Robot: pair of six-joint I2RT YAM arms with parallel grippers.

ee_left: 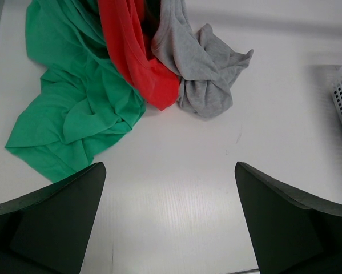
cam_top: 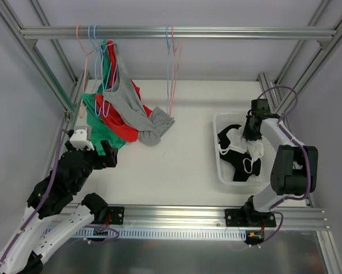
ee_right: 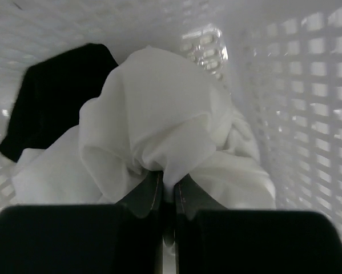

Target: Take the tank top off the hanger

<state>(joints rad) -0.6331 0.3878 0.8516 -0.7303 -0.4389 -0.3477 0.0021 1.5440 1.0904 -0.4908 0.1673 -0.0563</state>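
Green, red and grey tank tops hang from hangers on the rail and trail onto the table; they also show in the left wrist view, green, red, grey. My left gripper is open and empty, above bare table in front of them. My right gripper is shut on a white tank top inside the white basket; the same white tank top shows in the top view.
The basket also holds black garments. An empty pink and an empty blue hanger hang at the middle of the rail. Frame posts stand at the back corners. The basket's mesh wall is close on the right.
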